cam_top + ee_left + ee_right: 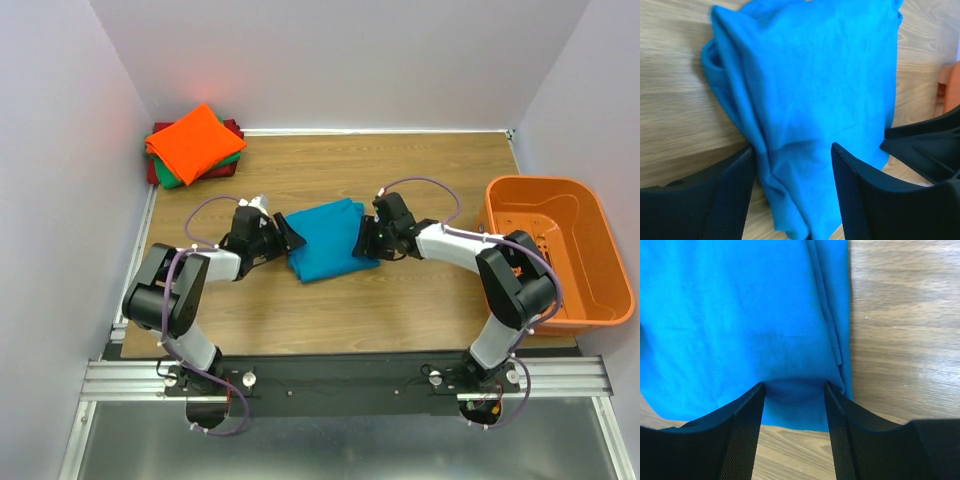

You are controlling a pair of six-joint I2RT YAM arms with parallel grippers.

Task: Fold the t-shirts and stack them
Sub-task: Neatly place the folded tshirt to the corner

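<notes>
The teal-blue t-shirt (322, 243) is straddled by the left pincer (791, 150) and right pincer (794, 386), both held parted, with cloth lying between the jaws.

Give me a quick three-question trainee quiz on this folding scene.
1. Which colour tops the folded stack: A orange, B green, C dark red?
2. True or false: the teal t-shirt lies on that stack.
3. Which pincer stands open astride the teal t-shirt?
Key: 1 A. 2 false, it lies on the table. 3 both, left pincer and right pincer.
</notes>
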